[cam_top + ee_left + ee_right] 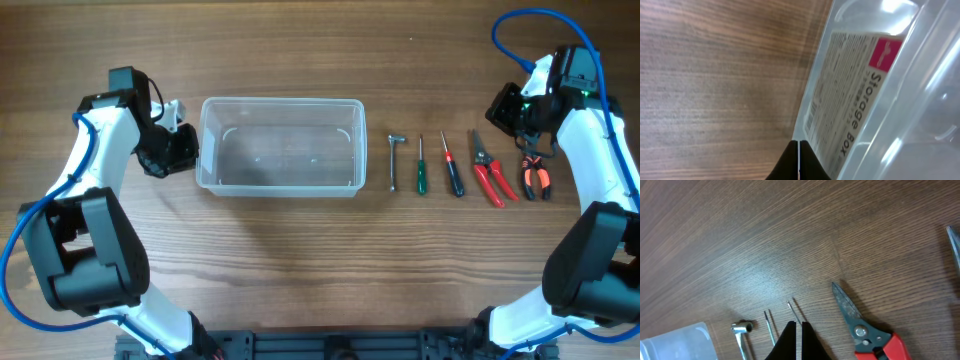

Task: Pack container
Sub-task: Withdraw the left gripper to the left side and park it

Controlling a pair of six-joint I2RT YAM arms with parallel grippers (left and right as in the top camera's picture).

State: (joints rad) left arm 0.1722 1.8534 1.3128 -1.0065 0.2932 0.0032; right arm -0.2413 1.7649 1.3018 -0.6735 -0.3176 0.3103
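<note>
Container (280, 102): clear rectangular tub, left of centre in the overhead frame, long side across the picture, nothing inside.
Label (850, 100): on the tub's end wall, filling the right half of the left wrist frame, printed "Storage Box".
Left gripper (799, 162): fingers pressed together with only a thin line between them, clamped on nothing; at the bottom centre of the left wrist frame, just beside the tub's left end.
Right gripper (796, 342): fingers together, nothing between them; upper right in the overhead frame, above the row of tools.
Tool row: right of the tub, side by side, apart from one another.
L-shaped wrench (395, 160): nearest the tub.
Green-handled screwdriver (421, 170): next to the right.
Black-handled screwdriver (453, 170): middle of the row.
Red-handled snips (488, 170): blades pointing to the top of the frame.
Orange-and-black pliers (535, 175): far right end.
Table (300, 260): dark wood grain under everything.
</note>
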